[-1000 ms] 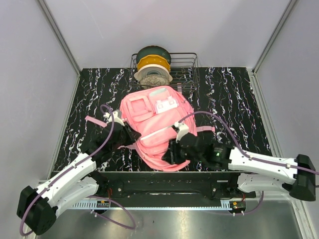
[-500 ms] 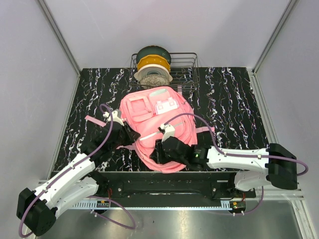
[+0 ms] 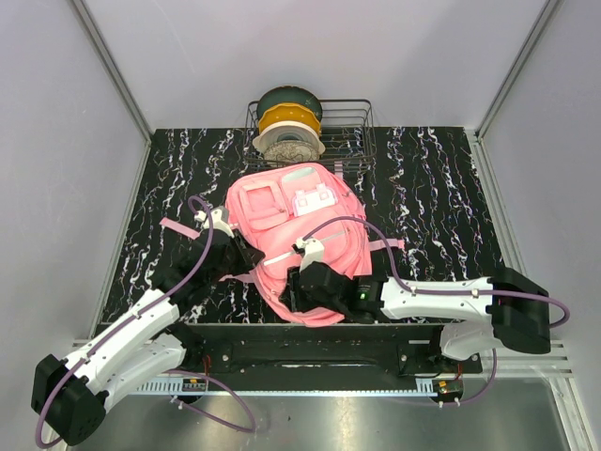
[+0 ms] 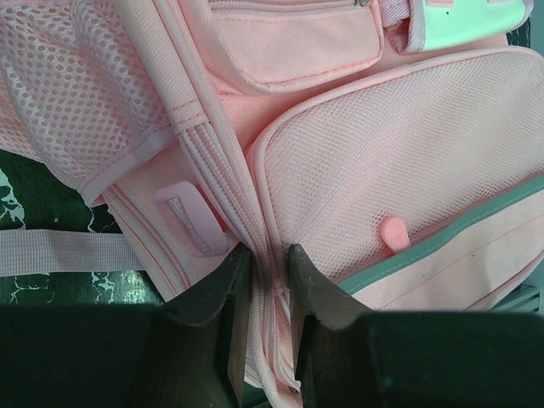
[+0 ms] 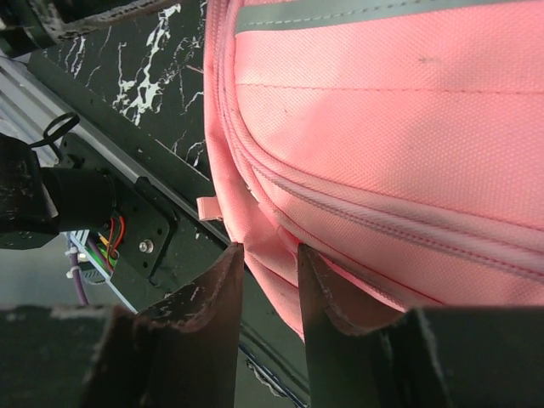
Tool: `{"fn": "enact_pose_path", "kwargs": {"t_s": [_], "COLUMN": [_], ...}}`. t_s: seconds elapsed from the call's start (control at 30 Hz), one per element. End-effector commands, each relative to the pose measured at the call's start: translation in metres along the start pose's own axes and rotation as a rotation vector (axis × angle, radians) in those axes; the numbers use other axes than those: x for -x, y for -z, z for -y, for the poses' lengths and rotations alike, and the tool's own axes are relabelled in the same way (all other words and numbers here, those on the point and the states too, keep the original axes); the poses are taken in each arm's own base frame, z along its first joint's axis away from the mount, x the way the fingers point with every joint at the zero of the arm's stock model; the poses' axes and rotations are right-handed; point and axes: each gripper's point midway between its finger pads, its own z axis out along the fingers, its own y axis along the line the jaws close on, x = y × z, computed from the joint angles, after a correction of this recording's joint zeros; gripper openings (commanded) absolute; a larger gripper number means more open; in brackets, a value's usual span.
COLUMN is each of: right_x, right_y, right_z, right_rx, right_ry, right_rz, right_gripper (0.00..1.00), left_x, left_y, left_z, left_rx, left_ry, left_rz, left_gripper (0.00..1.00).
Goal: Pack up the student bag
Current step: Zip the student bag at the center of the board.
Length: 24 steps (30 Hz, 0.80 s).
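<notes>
Pink student bag (image 3: 286, 211): flat, side seam between left fingers (image 4: 223, 297).
Left gripper (image 4: 265, 259): still clenched on that seam.
Right gripper (image 5: 270, 263): slid leftward, now straddling near hem; grip unclear, bag looks unopened.

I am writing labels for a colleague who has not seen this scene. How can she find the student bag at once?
Start from the black marbled table. In its middle, in front of the wire basket of spools, lies the student bag. It is the only large, soft, pink thing; the spools are small and round.
</notes>
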Motion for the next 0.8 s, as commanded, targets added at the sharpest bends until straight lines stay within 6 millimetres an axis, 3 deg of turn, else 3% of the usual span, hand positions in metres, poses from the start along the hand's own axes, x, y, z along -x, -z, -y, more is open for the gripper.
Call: {"fn": "enact_pose_path", "kwargs": {"t_s": [0.0, 0.17, 0.4, 0.7, 0.77], "right_x": [0.021, 0.022, 0.024, 0.025, 0.029], "right_y": [-0.003, 0.000, -0.017, -0.032, -0.033], "right_z": [0.019, 0.028, 0.009, 0.021, 0.011], "right_rx": [-0.134, -0.154, -0.065, -0.125, -0.072], "right_ry": [-0.007, -0.057, -0.012, -0.082, -0.096], "right_rz": [0.091, 0.123, 0.138, 0.190, 0.207], "right_gripper": [0.38, 0.41, 0.44, 0.39, 0.40], "left_x": [0.025, 0.026, 0.027, 0.027, 0.025], "left_y": [0.013, 0.014, 0.013, 0.013, 0.012], "left_z": [0.039, 0.040, 0.042, 0.042, 0.041], "left_rx": [-0.145, -0.143, -0.152, -0.157, -0.155], "left_ry": [-0.019, -0.021, -0.019, -0.018, -0.013], "left_rz": [0.061, 0.062, 0.064, 0.064, 0.061], "left_gripper": [0.02, 0.02, 0.02, 0.01, 0.01]}}
